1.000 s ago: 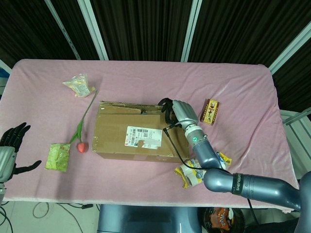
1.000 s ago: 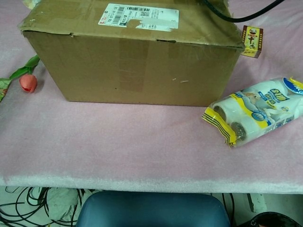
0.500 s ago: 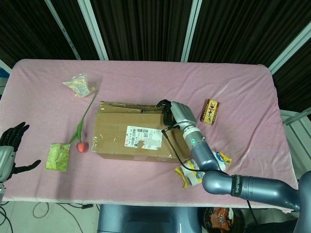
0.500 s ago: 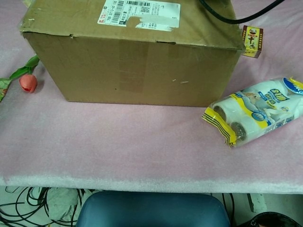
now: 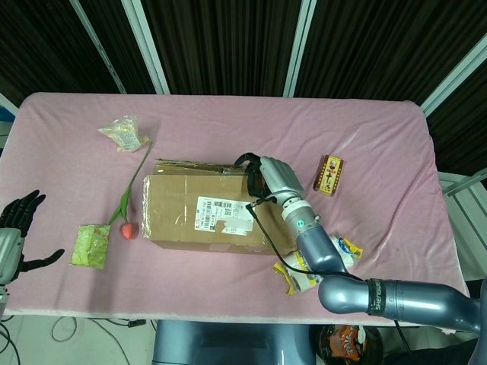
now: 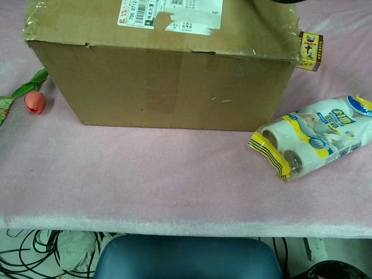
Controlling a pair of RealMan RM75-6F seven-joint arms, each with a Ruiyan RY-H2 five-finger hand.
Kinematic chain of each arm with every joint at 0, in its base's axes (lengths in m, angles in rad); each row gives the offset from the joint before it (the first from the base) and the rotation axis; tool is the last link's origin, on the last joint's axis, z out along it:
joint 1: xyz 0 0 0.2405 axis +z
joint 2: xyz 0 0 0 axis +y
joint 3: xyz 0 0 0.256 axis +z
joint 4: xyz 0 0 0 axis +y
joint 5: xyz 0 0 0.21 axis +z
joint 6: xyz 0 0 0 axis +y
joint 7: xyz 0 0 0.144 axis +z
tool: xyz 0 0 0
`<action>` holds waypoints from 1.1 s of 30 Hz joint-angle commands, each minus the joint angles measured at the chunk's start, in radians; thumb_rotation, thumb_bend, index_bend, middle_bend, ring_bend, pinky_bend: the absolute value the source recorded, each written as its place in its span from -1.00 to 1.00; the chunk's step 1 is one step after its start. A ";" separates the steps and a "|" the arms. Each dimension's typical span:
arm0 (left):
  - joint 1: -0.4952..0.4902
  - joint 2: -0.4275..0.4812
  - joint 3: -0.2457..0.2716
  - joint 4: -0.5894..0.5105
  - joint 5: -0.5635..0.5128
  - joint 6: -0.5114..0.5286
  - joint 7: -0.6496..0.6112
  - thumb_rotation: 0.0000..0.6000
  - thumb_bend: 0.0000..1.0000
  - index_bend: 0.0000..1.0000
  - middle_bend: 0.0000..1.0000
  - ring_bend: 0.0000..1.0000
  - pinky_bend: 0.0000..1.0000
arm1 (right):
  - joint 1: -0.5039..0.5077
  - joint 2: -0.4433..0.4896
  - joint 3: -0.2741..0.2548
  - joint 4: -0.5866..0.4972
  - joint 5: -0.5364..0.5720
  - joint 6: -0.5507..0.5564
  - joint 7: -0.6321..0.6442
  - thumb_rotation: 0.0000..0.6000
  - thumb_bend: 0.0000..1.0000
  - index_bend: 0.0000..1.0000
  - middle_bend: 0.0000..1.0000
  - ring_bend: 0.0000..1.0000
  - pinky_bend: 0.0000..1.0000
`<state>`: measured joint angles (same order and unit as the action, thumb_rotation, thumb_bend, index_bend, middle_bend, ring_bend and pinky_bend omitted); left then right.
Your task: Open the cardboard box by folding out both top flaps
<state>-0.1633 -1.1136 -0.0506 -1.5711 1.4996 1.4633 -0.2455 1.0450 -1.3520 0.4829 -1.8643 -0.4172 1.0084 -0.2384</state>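
Curling over the cardboard box [image 5: 202, 213] flap's far corner, right hand [image 5: 268, 176] grips it; left hand [image 5: 17, 228] spread

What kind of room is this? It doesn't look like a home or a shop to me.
Probably a robot test lab. A table with a pink cloth stands before dark curtains, loose cables trail beneath it, and odd props such as a cardboard box and a fake tulip lie about.
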 commanded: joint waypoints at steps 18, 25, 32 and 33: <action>0.003 -0.008 -0.005 0.007 0.007 0.005 0.009 1.00 -0.74 -1.00 -1.00 -1.00 -1.00 | -0.021 0.135 0.055 -0.248 -0.021 0.087 -0.007 1.00 0.60 -0.39 0.05 0.02 -0.11; 0.003 -0.010 -0.006 0.010 0.005 0.003 0.013 1.00 -0.74 -1.00 -1.00 -1.00 -1.00 | -0.046 0.194 0.070 -0.338 -0.022 0.096 0.015 1.00 0.58 -0.39 0.05 0.02 -0.11; 0.003 -0.011 -0.006 0.010 0.008 0.003 0.018 1.00 -0.74 -1.00 -1.00 -1.00 -1.00 | -0.076 0.262 0.069 -0.431 -0.036 0.105 0.022 1.00 0.57 -0.41 0.05 0.02 -0.11; 0.004 -0.011 -0.006 0.009 0.007 0.002 0.018 1.00 -0.74 -1.00 -1.00 -1.00 -1.00 | -0.084 0.277 0.070 -0.452 -0.039 0.107 0.026 1.00 0.57 -0.41 0.05 0.02 -0.11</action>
<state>-0.1598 -1.1244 -0.0569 -1.5619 1.5071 1.4656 -0.2280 0.9748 -1.0984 0.5523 -2.2880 -0.4505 1.1112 -0.2186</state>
